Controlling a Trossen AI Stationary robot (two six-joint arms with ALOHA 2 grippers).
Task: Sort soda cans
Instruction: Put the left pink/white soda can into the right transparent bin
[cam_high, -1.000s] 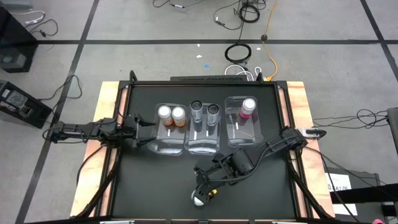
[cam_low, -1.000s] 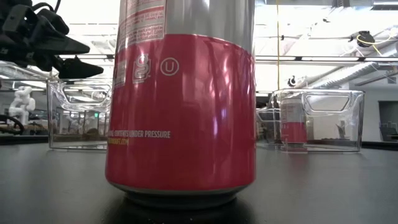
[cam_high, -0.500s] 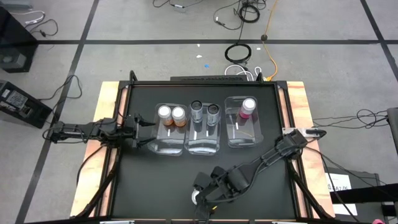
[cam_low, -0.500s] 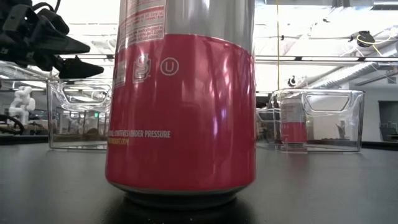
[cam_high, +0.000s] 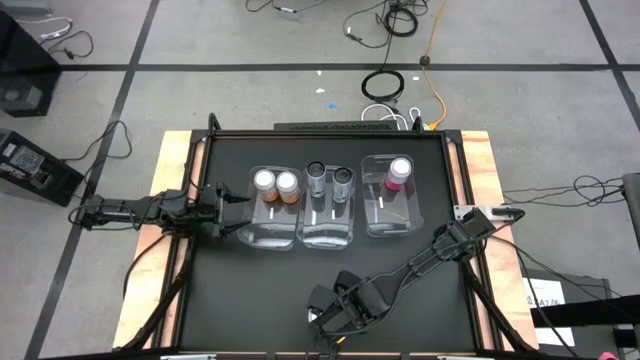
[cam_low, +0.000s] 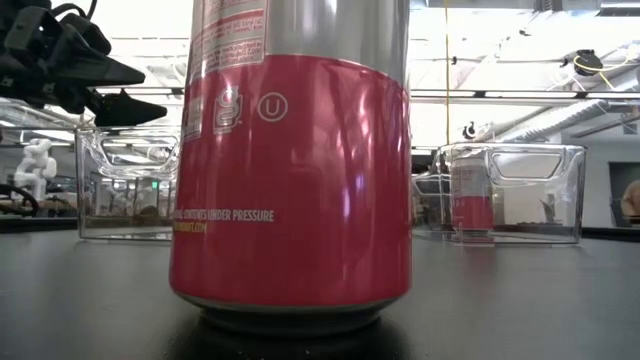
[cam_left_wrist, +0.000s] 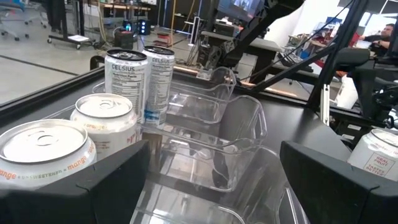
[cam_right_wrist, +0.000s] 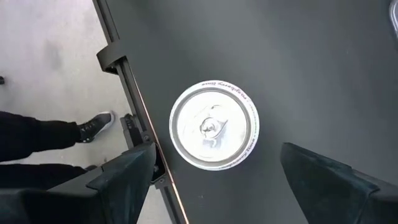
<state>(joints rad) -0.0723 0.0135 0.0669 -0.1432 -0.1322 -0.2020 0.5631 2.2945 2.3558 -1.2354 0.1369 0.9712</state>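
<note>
Last pink can (cam_right_wrist: 214, 124) standing alone near tabletop (cam_high: 240, 290) front edge, right gripper (cam_right_wrist: 214, 177) hovering above, fingers (cam_right_wrist: 124, 174) wide, empty. Off-centre descent risks knocking can over, off the edge. Left gripper (cam_left_wrist: 211, 180) waiting wide by orange cans (cam_left_wrist: 102, 118).

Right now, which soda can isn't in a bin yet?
The pink can standing alone at the table's front edge, under the open right gripper; the other five sit in the clear bins.
</note>
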